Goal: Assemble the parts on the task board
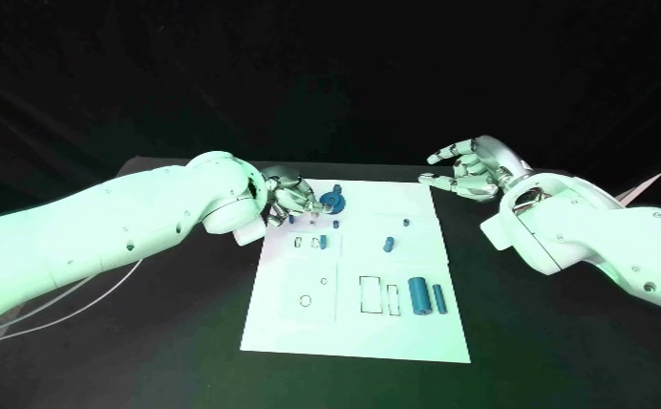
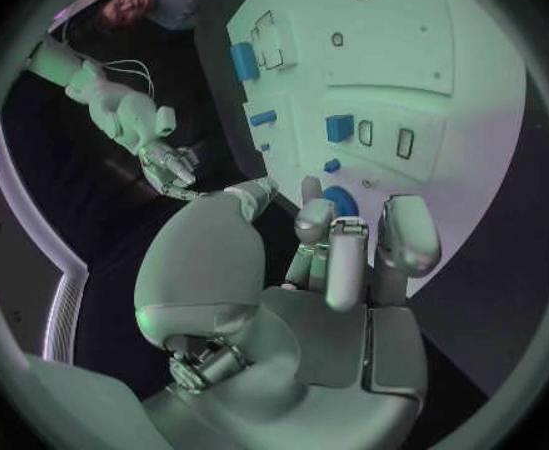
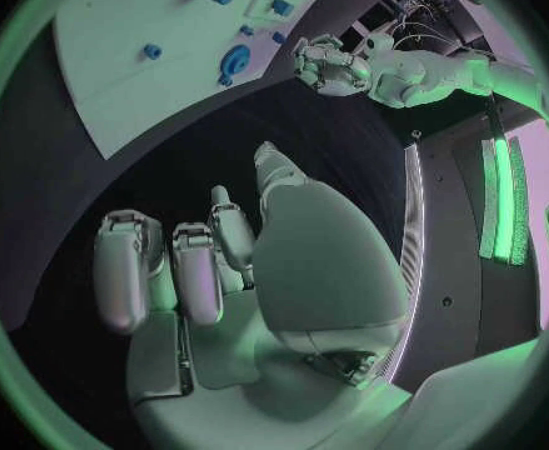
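The left hand [image 1: 287, 201] hovers at the task board's [image 1: 361, 328] ten o'clock corner, fingers clear of a round blue part [image 1: 335, 203]. Reach for the small blue peg by that part, I judge, without dragging the board. The right hand [image 1: 468, 170] hovers released off the two o'clock corner, fingers spread. Other blue pieces [image 1: 417, 293] lie toward five o'clock. The black table [image 1: 551, 333] stretches around; the room beyond is dark.
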Action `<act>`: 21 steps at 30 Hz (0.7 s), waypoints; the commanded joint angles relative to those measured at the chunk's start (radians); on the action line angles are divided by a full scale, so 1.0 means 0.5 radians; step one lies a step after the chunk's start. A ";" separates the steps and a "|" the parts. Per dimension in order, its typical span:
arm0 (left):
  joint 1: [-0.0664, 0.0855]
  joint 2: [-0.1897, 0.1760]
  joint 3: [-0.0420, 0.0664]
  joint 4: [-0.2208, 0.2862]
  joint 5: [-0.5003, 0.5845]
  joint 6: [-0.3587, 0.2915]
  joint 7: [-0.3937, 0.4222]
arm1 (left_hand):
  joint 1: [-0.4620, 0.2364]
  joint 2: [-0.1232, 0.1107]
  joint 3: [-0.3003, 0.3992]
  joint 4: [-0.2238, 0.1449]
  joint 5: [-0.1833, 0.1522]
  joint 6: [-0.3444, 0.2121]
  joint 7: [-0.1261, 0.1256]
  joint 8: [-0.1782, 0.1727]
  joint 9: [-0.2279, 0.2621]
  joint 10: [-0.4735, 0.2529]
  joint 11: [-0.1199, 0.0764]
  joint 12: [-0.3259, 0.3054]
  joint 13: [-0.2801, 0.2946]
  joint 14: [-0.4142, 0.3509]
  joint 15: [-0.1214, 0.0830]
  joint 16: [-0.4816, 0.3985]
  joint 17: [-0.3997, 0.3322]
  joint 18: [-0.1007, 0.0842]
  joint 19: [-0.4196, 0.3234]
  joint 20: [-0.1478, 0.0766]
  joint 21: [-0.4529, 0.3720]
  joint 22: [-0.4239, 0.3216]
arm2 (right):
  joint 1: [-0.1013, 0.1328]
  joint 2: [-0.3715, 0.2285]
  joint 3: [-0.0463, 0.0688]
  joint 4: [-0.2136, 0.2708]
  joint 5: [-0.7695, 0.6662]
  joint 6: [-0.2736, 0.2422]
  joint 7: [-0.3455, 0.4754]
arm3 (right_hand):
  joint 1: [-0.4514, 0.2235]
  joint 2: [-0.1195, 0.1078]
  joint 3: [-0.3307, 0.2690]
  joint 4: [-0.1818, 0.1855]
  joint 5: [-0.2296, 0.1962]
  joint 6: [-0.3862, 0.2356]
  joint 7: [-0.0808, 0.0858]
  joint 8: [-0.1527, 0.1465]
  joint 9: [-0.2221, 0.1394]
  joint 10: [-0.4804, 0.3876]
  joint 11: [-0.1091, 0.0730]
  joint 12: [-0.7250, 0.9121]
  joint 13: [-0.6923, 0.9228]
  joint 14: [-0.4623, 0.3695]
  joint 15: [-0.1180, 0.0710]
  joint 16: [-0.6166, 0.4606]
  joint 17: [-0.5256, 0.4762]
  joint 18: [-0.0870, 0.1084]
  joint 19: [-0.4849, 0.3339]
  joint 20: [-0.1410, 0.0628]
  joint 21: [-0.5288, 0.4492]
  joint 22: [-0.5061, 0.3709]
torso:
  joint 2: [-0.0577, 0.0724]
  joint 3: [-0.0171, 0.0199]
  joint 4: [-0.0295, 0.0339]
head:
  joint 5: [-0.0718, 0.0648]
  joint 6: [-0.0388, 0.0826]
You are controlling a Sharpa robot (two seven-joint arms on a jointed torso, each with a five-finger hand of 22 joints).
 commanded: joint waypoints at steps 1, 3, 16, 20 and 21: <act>0.025 0.055 -0.009 -0.043 -0.067 0.107 -0.101 | -0.074 0.010 -0.115 0.001 -0.009 0.004 -0.031 0.044 0.043 0.069 -0.019 0.028 0.041 0.174 -0.027 0.041 0.432 -0.044 0.045 -0.011 0.042 0.040 | 0.004 -0.004 0.001 -0.022 0.018 0.022 -0.012 | -0.073 0.020 0.007 0.005 0.009 -0.007 0.007 0.034 -0.006 -0.053 -0.005 -0.023 -0.006 0.182 -0.016 -0.010 0.382 0.004 0.089 -0.010 -0.018 0.351 | -0.005 0.0032 0.001 | 0.000 -0.007; 0.038 0.084 -0.017 -0.066 -0.100 0.144 -0.134 | -0.093 0.015 -0.130 0.002 -0.009 -0.001 -0.031 0.045 0.050 0.062 -0.020 0.023 0.034 0.173 -0.028 0.040 0.430 -0.045 0.046 -0.012 0.046 0.046 | 0.006 -0.005 0.001 -0.032 0.023 0.029 -0.018 | -0.076 0.020 0.005 0.005 0.009 -0.007 0.007 0.035 -0.006 -0.053 -0.005 -0.023 -0.006 0.183 -0.016 -0.009 0.384 0.004 0.089 -0.010 -0.019 0.351 | -0.006 0.0037 0.000 | 0.001 -0.009; 0.079 0.220 -0.047 -0.162 -0.282 0.292 -0.215 | -0.166 0.034 -0.188 0.003 -0.032 -0.027 -0.026 0.023 0.064 0.039 -0.014 0.007 0.016 0.171 -0.024 0.038 0.428 -0.047 0.044 -0.011 0.056 0.061 | 0.010 -0.007 0.001 -0.066 0.029 0.045 -0.043 | -0.080 0.018 0.002 0.005 0.009 -0.009 0.007 0.036 -0.006 -0.052 -0.005 -0.023 -0.006 0.183 -0.016 -0.009 0.384 0.004 0.089 -0.011 -0.019 0.351 | -0.003 0.0013 0.003 | 0.006 -0.022; 0.082 0.252 -0.052 -0.202 -0.336 0.352 -0.231 | -0.178 0.039 -0.200 0.002 -0.035 -0.040 -0.021 0.008 0.064 0.022 -0.011 -0.007 -0.004 0.166 -0.022 0.033 0.418 -0.045 0.036 -0.009 0.054 0.054 | 0.010 -0.011 0.001 -0.068 0.029 0.045 -0.047 | -0.084 0.018 -0.001 0.005 0.009 -0.010 0.007 0.036 -0.007 -0.054 -0.005 -0.025 -0.009 0.183 -0.016 -0.009 0.384 0.005 0.088 -0.011 -0.021 0.349 | -0.002 0.0012 0.002 | 0.014 -0.028; 0.082 0.256 -0.053 -0.209 -0.340 0.360 -0.233 | -0.178 0.039 -0.200 0.002 -0.035 -0.040 -0.021 0.008 0.064 0.022 -0.011 -0.007 -0.004 0.166 -0.022 0.033 0.418 -0.045 0.036 -0.009 0.054 0.054 | 0.010 -0.012 0.001 -0.069 0.029 0.046 -0.048 | -0.084 0.018 -0.001 0.005 0.009 -0.010 0.007 0.036 -0.007 -0.054 -0.005 -0.025 -0.009 0.183 -0.016 -0.009 0.384 0.005 0.088 -0.011 -0.021 0.349 | -0.001 0.0006 0.001 | 0.015 -0.028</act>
